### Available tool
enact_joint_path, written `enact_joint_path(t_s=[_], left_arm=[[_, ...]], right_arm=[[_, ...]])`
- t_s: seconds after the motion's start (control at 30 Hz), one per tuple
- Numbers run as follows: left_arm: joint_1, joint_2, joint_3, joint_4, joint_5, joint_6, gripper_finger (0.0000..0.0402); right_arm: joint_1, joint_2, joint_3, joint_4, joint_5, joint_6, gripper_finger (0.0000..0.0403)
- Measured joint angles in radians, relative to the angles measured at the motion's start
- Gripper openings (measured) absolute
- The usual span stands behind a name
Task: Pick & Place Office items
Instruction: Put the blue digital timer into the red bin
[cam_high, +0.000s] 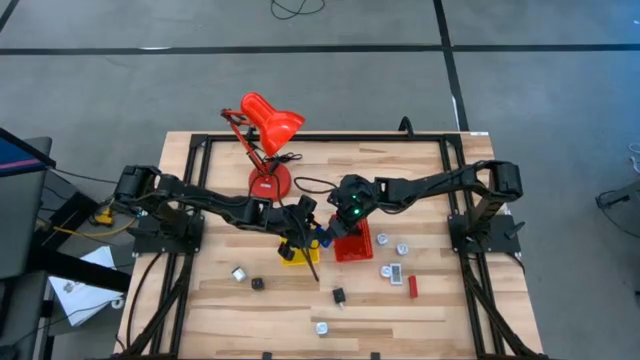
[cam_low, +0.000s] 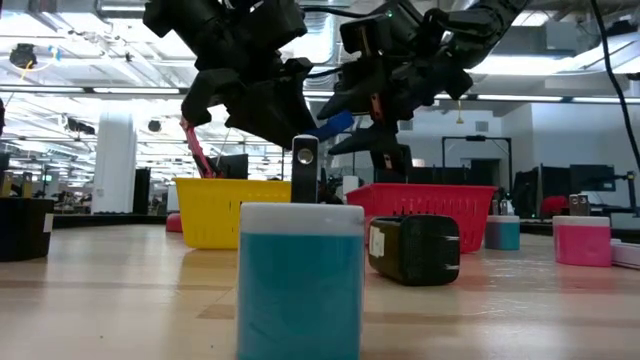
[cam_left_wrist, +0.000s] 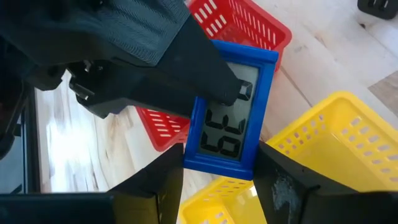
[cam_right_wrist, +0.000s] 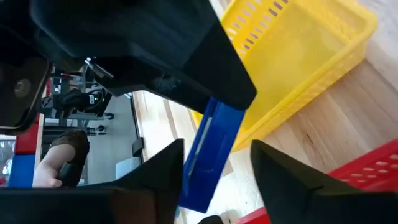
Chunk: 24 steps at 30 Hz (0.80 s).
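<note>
- Wooden tabletop (cam_high: 220, 300) framed by black rails fills the scene from above, with a red desk lamp (cam_high: 268, 125) at the far edge and small office items scattered across the near half.
- Both arms meet over the middle, above a yellow tray (cam_high: 296, 256) and a red tray (cam_high: 354, 246) standing side by side.
- Between them hangs a blue-framed digital clock (cam_left_wrist: 230, 118), a flat rectangle with a grey display showing dark digits.
- In its own wrist view the right claw (cam_right_wrist: 214, 162) straddles the clock's thin blue edge with fingers set narrow; whether they touch it cannot be told.
- The left claw (cam_left_wrist: 217, 171) has the clock's lower end between its part-open fingers, while the other arm's dark finger presses across the clock's face.
- Judged from this, a handover or a drop is under way; whichever claw lets go should wait until the other's grip is firm.
- The clock hangs over the seam between the two trays, so it should be centred over one tray before release, or it may catch on a rim.
- Other items lie apart on the tabletop: a black cube (cam_high: 257, 284), a silvery-white piece (cam_high: 239, 272), a flat red piece (cam_high: 412, 286), and another black bit (cam_high: 339, 294).
</note>
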<state>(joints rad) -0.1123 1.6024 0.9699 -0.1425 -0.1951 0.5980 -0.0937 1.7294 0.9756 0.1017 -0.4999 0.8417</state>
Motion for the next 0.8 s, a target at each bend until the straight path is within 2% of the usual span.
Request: enact_joint_path(t_s=[0.23, 0.37, 0.63, 0.8], left_arm=[[0.000, -0.001, 0.000, 0.000, -0.001, 0.000, 0.0165], [0.000, -0.002, 0.000, 0.004, -0.004, 0.000, 0.0174], [-0.001, -0.002, -0.001, 0.026, 0.003, -0.026, 0.0186], [0.000, -0.017, -0.001, 0.015, 0.084, -0.064, 0.0217]], right_arm=[[0.002, -0.001, 0.000, 0.000, 0.000, -0.003, 0.0081], [0.001, -0.001, -0.002, -0.005, 0.000, -0.017, 0.0047], [0.001, -0.001, -0.001, 0.007, 0.000, -0.041, 0.0053], [-0.002, -0.001, 0.000, 0.000, -0.026, -0.086, 0.0046]])
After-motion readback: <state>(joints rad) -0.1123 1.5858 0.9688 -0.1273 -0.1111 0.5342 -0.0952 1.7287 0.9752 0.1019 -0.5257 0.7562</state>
